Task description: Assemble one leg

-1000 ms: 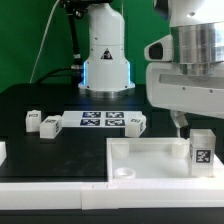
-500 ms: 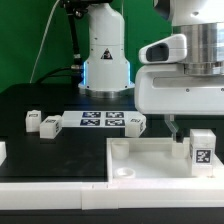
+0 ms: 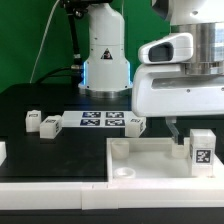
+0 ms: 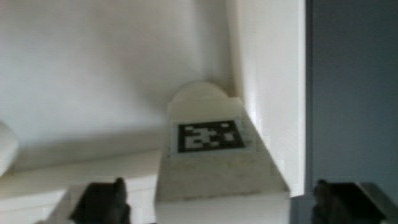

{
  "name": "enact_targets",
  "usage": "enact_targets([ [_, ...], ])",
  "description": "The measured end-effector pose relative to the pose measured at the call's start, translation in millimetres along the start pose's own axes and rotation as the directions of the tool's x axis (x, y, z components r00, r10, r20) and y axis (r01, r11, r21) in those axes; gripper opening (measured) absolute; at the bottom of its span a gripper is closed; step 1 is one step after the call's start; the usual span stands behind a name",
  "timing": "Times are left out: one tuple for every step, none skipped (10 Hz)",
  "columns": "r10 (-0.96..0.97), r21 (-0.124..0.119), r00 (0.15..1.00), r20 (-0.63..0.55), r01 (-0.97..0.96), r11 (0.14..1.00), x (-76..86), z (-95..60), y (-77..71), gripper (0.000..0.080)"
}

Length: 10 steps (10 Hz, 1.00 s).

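Leg: a small white rectangular block is seen standing upright on the white panel, at its corner toward the exterior view's right. A black-and-white square tag is carried on the face turned to the exterior camera. In the wrist view the leg is seen end-on as a white block with a rounded far end and a tag on its upper face.

Fingers: the gripper is held just above the panel, immediately beside the leg on the exterior view's left. In the wrist view two dark fingers are seen spread apart, one on each side of the leg, with clear gaps; nothing is gripped.

Panel: a large flat white square with a raised rim and a round socket at its near corner is laid on the black surface.

Other parts: three further small white tagged blocks are noted on the surface, well apart from the panel, around the marker board.

Arm: the white wrist housing fills the upper part of the exterior view's right.
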<state>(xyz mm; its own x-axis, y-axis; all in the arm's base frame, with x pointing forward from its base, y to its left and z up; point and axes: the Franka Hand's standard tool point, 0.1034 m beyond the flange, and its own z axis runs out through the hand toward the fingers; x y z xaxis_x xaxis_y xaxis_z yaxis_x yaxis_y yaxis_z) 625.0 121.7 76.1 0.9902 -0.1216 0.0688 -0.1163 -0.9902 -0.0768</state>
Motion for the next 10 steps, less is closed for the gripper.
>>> enact_targets([
  [0.026, -0.001, 1.000, 0.000, -0.026, 1.000, 0.1, 0.0, 0.8, 0.0390],
  [0.052, -0.001, 0.999, 0.000, -0.052, 0.999, 0.4, 0.0, 1.8, 0.0291],
  [0.051, -0.002, 0.999, 0.000, -0.051, 0.999, 0.4, 0.0, 2.0, 0.0291],
  [0.110, -0.001, 0.994, 0.000, -0.110, 0.994, 0.4, 0.0, 2.1, 0.0291],
  [0.272, -0.002, 0.962, -0.001, -0.272, 0.962, 0.3, 0.1, 2.6, 0.0291],
  [0.428, -0.002, 0.904, -0.001, -0.428, 0.904, 0.3, 0.1, 2.9, 0.0291],
  [0.536, -0.003, 0.844, -0.002, -0.536, 0.844, 0.0, 0.2, 2.6, 0.0291],
  [0.685, -0.005, 0.729, -0.003, -0.685, 0.729, -0.6, 0.1, 2.4, 0.0291],
  [0.791, -0.004, 0.612, 0.003, -0.791, 0.612, -1.1, 0.2, 2.2, 0.0291],
  [0.873, -0.004, 0.488, 0.010, -0.873, 0.488, -1.5, 0.3, 1.5, 0.0291],
])
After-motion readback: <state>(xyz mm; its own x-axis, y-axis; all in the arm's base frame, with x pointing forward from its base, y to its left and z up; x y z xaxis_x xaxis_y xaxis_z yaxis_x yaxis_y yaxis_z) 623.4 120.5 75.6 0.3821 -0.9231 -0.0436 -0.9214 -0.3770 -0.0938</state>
